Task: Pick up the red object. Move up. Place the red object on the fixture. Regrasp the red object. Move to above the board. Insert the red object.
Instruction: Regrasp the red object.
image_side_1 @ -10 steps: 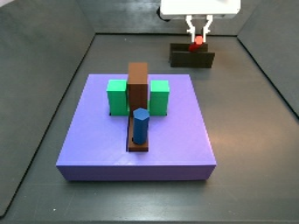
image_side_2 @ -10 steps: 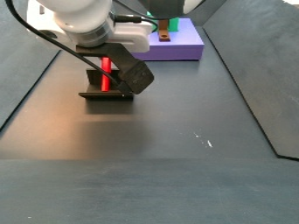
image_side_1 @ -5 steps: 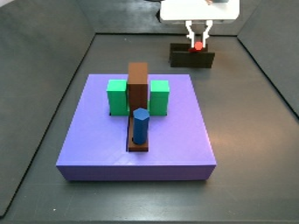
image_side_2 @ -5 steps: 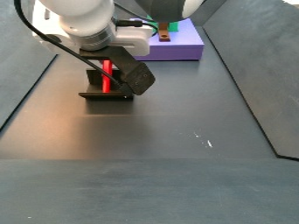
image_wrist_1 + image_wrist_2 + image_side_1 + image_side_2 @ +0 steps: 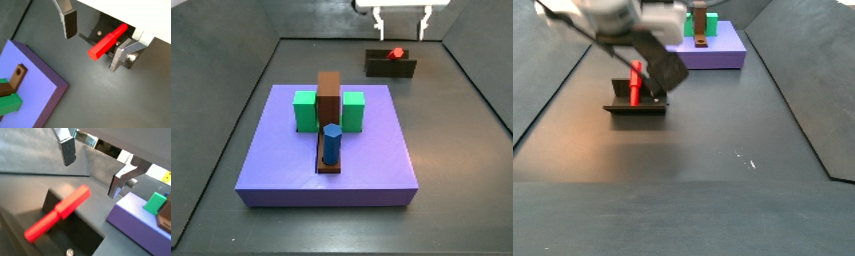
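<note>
The red object is a slim red peg leaning in the fixture, a low dark bracket at the far end of the floor. In a side view the red object stands almost upright on the fixture. My gripper hangs open directly above it, clear of the peg. In both wrist views the silver fingers stand wide apart, with the red object lying free below them. The lavender board lies nearer the camera, apart from the fixture.
On the board stand two green blocks, a tall brown bar and a blue peg. Dark walls enclose the grey floor on both sides and behind the fixture. The arm's white body looms over the fixture.
The gripper has opened, let go of the red object and risen straight up. The peg stays leaning in the fixture.
</note>
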